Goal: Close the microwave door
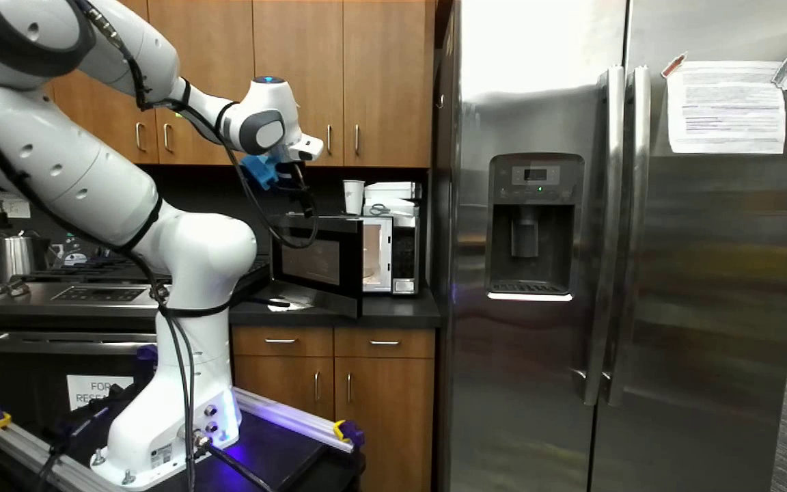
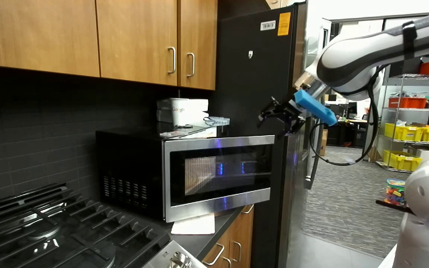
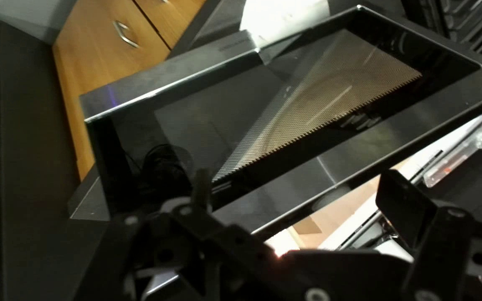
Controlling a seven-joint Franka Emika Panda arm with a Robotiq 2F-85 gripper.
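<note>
The microwave door point(image 1: 318, 262) stands swung open, with its dark window and frame facing away from the cavity. It also shows in an exterior view point(image 2: 233, 175) and in the wrist view point(image 3: 266, 113), where it spans much of the picture. The microwave point(image 2: 129, 163) is a dark box on the counter. Its lit inside shows past the door's edge point(image 1: 373, 253). My gripper point(image 2: 272, 121) is above the door's top edge near its free end; I cannot tell the exact gap. In the wrist view the fingers point(image 3: 297, 188) are spread wide with nothing between them.
A white cup point(image 2: 179, 111), white boxes point(image 1: 391, 191) and small items sit on the microwave. The refrigerator point(image 1: 537, 383) stands beside the counter point(image 1: 393, 311). A stove point(image 2: 50, 230) is on the other side. Wooden cabinets point(image 1: 298, 68) hang above. A white paper point(image 2: 194, 225) lies under the door.
</note>
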